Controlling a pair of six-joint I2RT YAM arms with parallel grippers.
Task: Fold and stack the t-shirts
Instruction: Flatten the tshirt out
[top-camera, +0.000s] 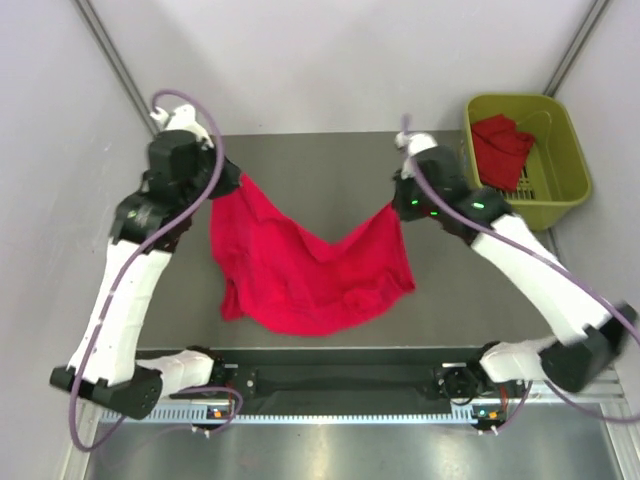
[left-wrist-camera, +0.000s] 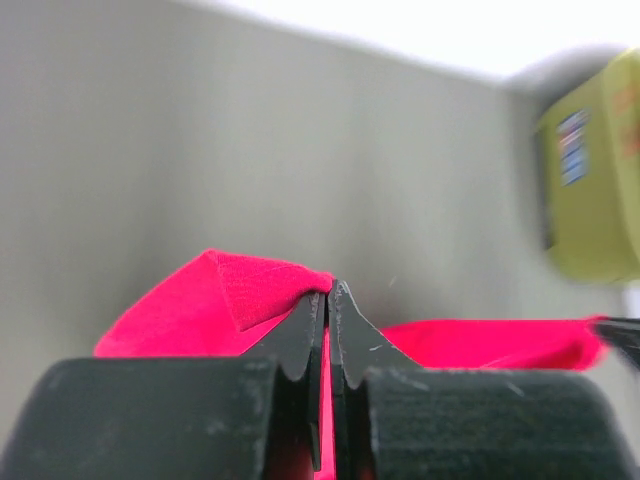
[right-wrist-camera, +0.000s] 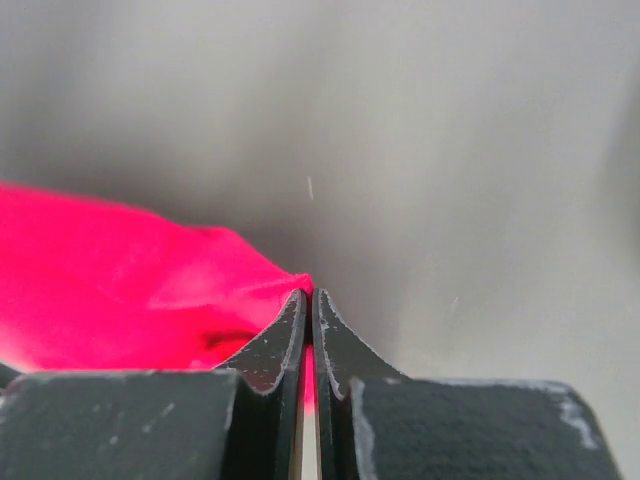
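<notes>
- Now the left end effector (top-camera: 230, 184) is clamped on one upper corner of a red t-shirt (top-camera: 310, 270). In the left wrist view its jaws are pressed together with a sliver of red cloth between them.
- The right end effector (top-camera: 397, 205) pinches the opposite upper corner, jaws together on the edge of the cloth.
- Between the two grips the top edge of the t-shirt sags in a V, and its lower part lies crumpled on the grey bench (top-camera: 460, 300), towards the near side.
- A second t-shirt (top-camera: 500, 148), also red, sits bunched inside the yellow-green basket (top-camera: 540, 213) at the far right, near the right arm's wrist.
</notes>
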